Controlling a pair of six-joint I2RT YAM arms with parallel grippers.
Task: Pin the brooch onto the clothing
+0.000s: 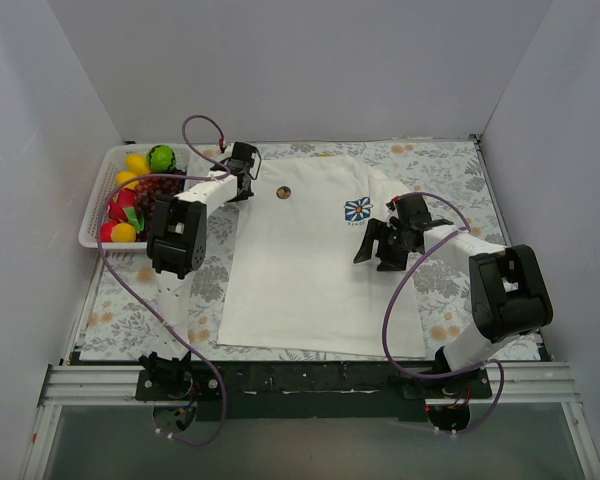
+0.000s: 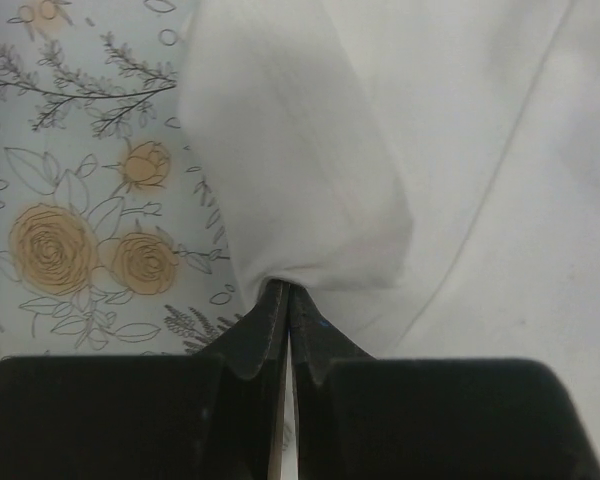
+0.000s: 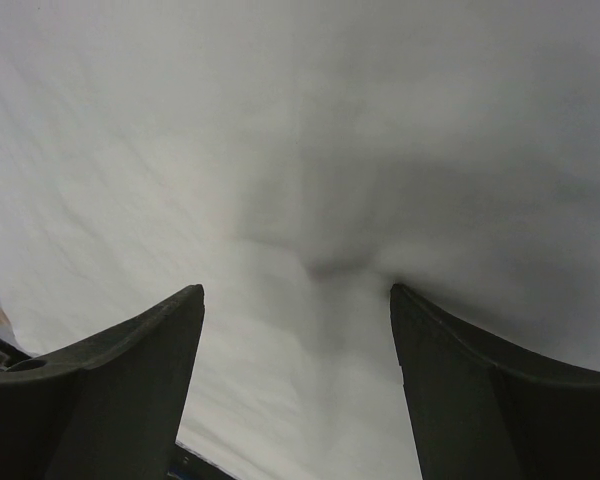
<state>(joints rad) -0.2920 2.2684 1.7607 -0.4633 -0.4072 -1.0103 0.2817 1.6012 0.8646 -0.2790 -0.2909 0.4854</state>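
Tabletop covering: a grey floral cloth [image 1: 450,165] spans the work area. The white T-shirt [image 1: 300,290] lies flat on it, hem toward 6 o'clock. A white basket [image 1: 93,205] of toy fruit stands off the shirt at 10 o'clock.

The left arm [image 1: 175,235] reaches to the shirt's 11 o'clock corner. The left jaws are together, clamped on a pinched fold of white fabric at the shirt's edge. In the wrist view the fold stands up from the tips.

The right arm [image 1: 505,290] reaches in from 4 o'clock. The right jaws stand wide apart and hold nothing. They sit low over the shirt's 3 o'clock side, just below the blue-and-white logo [image 1: 358,210]. Whether the tips touch the fabric cannot be told.

The brooch [image 1: 283,192] lies on the shirt's chest at 11 o'clock, between the left jaws and the logo and nearer the jaws. Whether its pin passes through the fabric cannot be told.

Step in hand, as judged: the left side pulls the fabric straight and the brooch is not yet gripped. The next move likely calls for the right jaws to travel toward 10 o'clock and centre on the small disc. They should then close without gathering cloth after the left side lets go of the fold.
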